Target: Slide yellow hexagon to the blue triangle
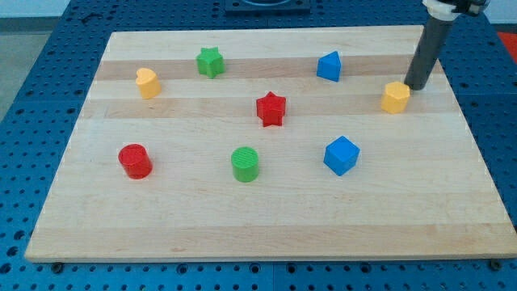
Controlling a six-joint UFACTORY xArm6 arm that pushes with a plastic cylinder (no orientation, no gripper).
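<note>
The yellow hexagon (pixel 395 97) sits on the wooden board at the view's right. The blue triangle (pixel 329 66) lies to its upper left, well apart from it. My tip (pixel 416 86) stands just to the right of and slightly above the yellow hexagon, close to it or touching; I cannot tell which.
Also on the board (pixel 452 218): a green star (pixel 210 62), a yellow heart-like block (pixel 147 82), a red star (pixel 271 109), a red cylinder (pixel 135 161), a green cylinder (pixel 245 164) and a blue cube (pixel 341 155). A blue pegboard surrounds the board.
</note>
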